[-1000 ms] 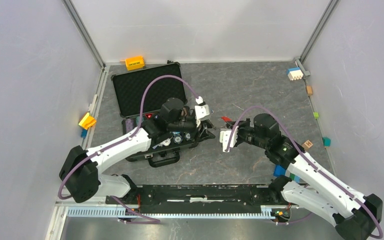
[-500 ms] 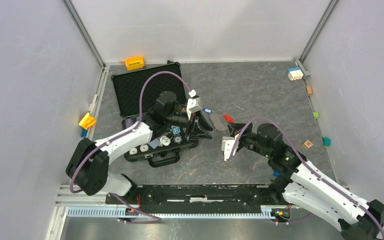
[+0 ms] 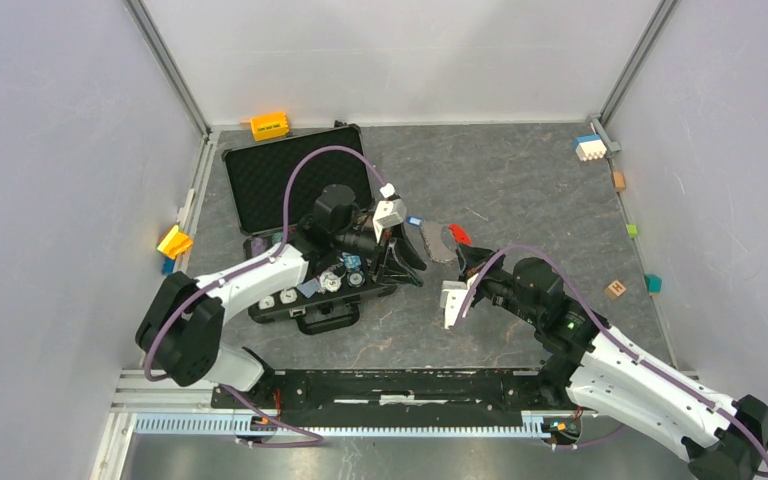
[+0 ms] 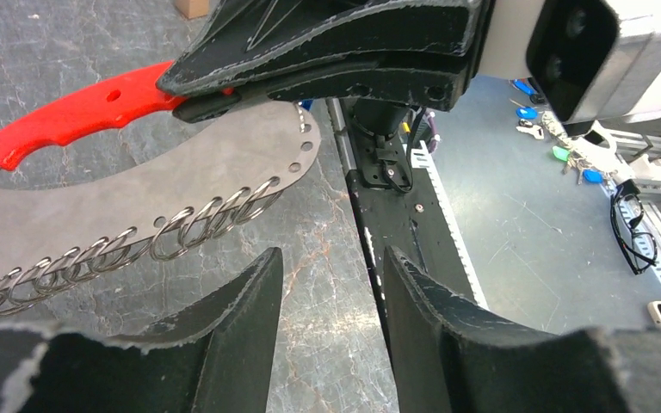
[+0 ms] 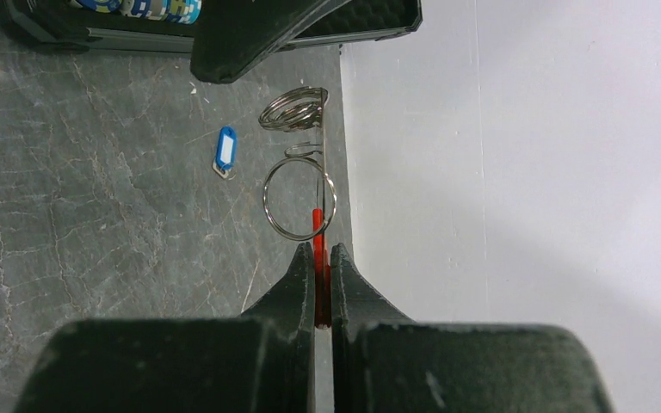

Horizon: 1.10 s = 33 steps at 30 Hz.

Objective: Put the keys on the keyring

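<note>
The keyring (image 4: 181, 231) is a curved grey plate strung with silvery rings, with a red strip (image 4: 69, 116) at one end. My right gripper (image 5: 318, 251) is shut on that red strip (image 5: 318, 232) and holds the keyring (image 3: 440, 243) edge-on above the table. A round ring (image 5: 299, 198) hangs just past its fingertips. My left gripper (image 4: 331, 254) is open and holds nothing, and it sits just beside the row of rings. In the top view my left gripper (image 3: 410, 258) is left of the keyring and my right gripper (image 3: 467, 254) is at its right end. One blue-headed key (image 5: 225, 151) lies on the table (image 3: 415, 221).
An open black case (image 3: 295, 180) holding small items sits under the left arm. Coloured blocks line the table edges: an orange block (image 3: 270, 125), a yellow block (image 3: 174, 241), a white-blue block (image 3: 588, 147) and a wooden block (image 3: 615, 289).
My left gripper has turned a little beside the keyring, and the blue key now shows. My right gripper has stayed nearly in place with the keyring still held.
</note>
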Each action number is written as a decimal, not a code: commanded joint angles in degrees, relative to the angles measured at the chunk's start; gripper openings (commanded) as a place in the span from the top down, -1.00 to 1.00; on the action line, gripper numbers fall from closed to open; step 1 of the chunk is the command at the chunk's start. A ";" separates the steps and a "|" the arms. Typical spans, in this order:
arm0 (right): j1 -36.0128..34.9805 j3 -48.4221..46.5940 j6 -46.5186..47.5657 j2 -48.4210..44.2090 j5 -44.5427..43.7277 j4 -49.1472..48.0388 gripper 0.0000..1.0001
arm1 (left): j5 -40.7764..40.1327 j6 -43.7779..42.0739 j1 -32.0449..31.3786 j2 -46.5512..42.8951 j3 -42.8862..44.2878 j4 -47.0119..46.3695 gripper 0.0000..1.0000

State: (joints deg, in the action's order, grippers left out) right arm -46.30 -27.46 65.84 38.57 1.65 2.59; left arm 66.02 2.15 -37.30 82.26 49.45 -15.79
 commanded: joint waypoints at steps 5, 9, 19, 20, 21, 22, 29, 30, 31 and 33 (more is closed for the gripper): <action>-0.45 -1.20 -0.18 -0.59 0.06 -3.84 1.00 | -1.04 1.98 -0.06 2.45 1.51 -3.74 -0.13; -0.45 -1.11 -0.29 -0.20 0.02 -3.84 1.00 | 0.26 5.27 -0.06 3.44 1.71 -7.58 -0.12; -0.45 -0.76 -0.43 0.24 -0.24 -4.01 1.00 | 2.63 17.66 -0.10 5.95 0.37 -22.93 -0.08; -0.45 -0.77 -0.45 0.19 -0.24 -4.00 1.00 | 2.56 18.37 -0.06 6.12 0.22 -24.03 -0.08; -0.45 -0.79 -0.39 0.19 -0.24 -4.08 1.00 | 2.55 18.98 -0.05 6.31 0.28 -24.70 -0.08; -0.45 -0.75 -0.43 0.21 -0.24 -4.05 1.00 | 2.46 19.34 -0.06 6.57 0.29 -25.18 -0.08; -0.45 -0.75 -0.37 -0.14 -0.60 -3.73 1.00 | 0.35 17.27 0.03 6.09 0.13 -23.12 -0.09; -0.45 -0.75 -0.36 -0.11 -0.68 -3.73 1.00 | -0.12 15.94 0.02 5.95 0.12 -21.63 -0.10; -0.45 -0.86 -0.32 -0.16 -0.64 -3.74 1.00 | -0.67 14.66 0.15 5.68 0.05 -20.53 -0.11; -0.45 -1.01 -0.25 -0.32 -0.60 -3.50 1.00 | -1.20 13.70 0.51 5.50 -0.29 -19.83 -0.15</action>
State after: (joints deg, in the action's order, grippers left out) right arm -46.39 -27.46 65.69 38.85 0.78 0.95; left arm 66.13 18.57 -37.08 88.86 49.39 -35.57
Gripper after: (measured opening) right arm 0.041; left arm 0.557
